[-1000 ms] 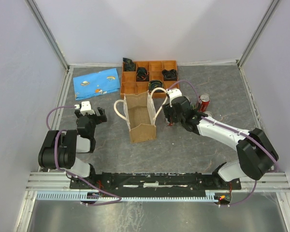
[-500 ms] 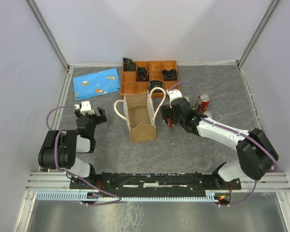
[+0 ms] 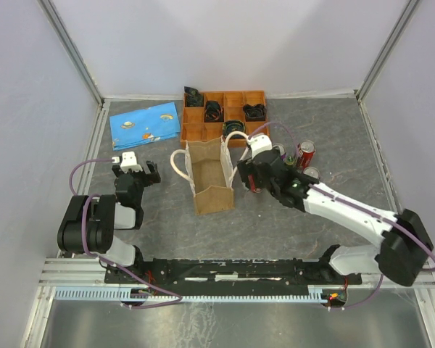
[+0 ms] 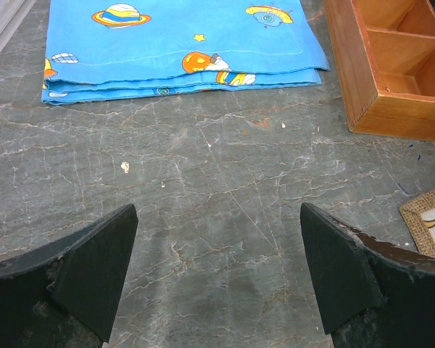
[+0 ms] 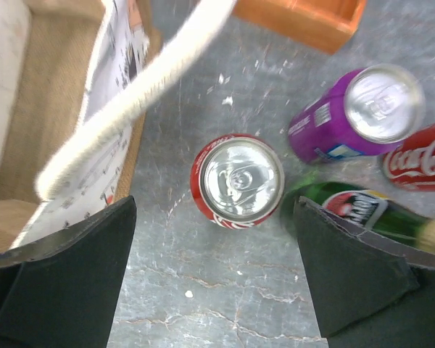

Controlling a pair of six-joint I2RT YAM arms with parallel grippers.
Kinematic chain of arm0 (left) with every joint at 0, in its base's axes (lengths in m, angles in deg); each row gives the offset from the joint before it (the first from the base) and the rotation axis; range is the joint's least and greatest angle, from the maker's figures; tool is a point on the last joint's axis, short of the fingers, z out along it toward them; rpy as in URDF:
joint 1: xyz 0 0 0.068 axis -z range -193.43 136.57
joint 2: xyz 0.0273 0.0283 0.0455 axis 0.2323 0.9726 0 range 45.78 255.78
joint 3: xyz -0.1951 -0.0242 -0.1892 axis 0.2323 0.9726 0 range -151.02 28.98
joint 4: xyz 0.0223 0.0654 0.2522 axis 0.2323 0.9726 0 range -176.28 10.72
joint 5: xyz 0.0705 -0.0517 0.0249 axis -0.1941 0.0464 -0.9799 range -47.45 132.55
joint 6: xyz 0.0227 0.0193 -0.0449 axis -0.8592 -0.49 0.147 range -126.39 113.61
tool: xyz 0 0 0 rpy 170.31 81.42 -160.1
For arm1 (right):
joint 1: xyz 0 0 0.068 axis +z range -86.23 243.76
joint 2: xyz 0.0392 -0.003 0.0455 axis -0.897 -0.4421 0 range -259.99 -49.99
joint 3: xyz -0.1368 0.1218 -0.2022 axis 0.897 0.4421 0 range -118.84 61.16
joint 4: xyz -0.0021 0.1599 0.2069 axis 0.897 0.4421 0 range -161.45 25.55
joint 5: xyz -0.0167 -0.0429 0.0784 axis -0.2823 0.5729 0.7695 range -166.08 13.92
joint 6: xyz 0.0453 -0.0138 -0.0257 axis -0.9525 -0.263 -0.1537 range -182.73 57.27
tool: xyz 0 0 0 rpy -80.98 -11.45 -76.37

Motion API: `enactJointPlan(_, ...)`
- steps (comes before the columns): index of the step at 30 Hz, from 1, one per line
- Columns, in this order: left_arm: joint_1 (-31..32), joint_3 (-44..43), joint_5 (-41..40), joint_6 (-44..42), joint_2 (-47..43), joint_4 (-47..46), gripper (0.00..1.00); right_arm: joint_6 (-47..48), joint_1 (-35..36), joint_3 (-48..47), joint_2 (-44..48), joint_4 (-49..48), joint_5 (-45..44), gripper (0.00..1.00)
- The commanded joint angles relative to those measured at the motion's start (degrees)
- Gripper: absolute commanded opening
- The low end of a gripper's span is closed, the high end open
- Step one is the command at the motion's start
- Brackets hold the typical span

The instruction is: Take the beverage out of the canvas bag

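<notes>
Right wrist view: right end effector (image 5: 214,232), fingers wide apart, above an upright red soda can (image 5: 237,180) just beside the canvas bag (image 5: 54,116); left end effector (image 4: 217,243) also apart.

The left arm (image 3: 94,225) sits folded at the lower left of the top view, elbow tucked close over its base. The left gripper (image 3: 135,169) points toward the top of the frame, and the wrist view shows its jaws spread wide (image 4: 217,217). The right arm (image 3: 344,209) stretches from the lower right toward the centre. The right gripper (image 3: 250,177) points downward, and its own camera shows both dark fingers wide apart, gripping nothing (image 5: 214,210).
</notes>
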Motion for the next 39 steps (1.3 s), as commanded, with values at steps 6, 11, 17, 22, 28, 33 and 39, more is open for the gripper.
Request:
enactJointPlan(6, 0.18, -1.37, -0.20, -2.51, 0.35, -2.27, 0.99, 0.47, 1.11, -7.08, 16.56, 5.61, -8.08, 0.97)
enactJointPlan(11, 0.17, -1.33, -0.22, -2.52, 0.38, -2.23, 0.99, 3.03, 1.03, -8.73, 20.55, 5.51, -13.49, 0.99)
enactJointPlan(17, 0.16, -1.37, -0.18, -2.51, 0.38, -2.27, 0.99, 4.03, 0.58, -8.57, 23.37, 3.14, -22.55, 0.99)
enactJointPlan(22, 0.18, -1.35, -0.18, -2.51, 0.39, -2.23, 0.99, 4.81, -4.78, -6.35, 25.91, 0.93, -25.06, 0.99)
enactJointPlan(28, 0.16, -1.37, -0.18, -2.52, 0.41, -2.27, 0.99, 2.38, -18.55, -6.99, 25.64, 2.80, -19.75, 0.99)
enactJointPlan(33, 0.23, -1.37, -0.19, -2.51, 0.38, -2.26, 0.99, 0.26, -28.77, -9.36, 21.24, 2.02, -16.18, 0.99)
enactJointPlan(39, 0.20, -1.37, -0.20, -2.51, 0.40, -2.27, 0.99, -8.37, -49.63, -16.26, 10.82, 4.25, 0.75, 0.99)
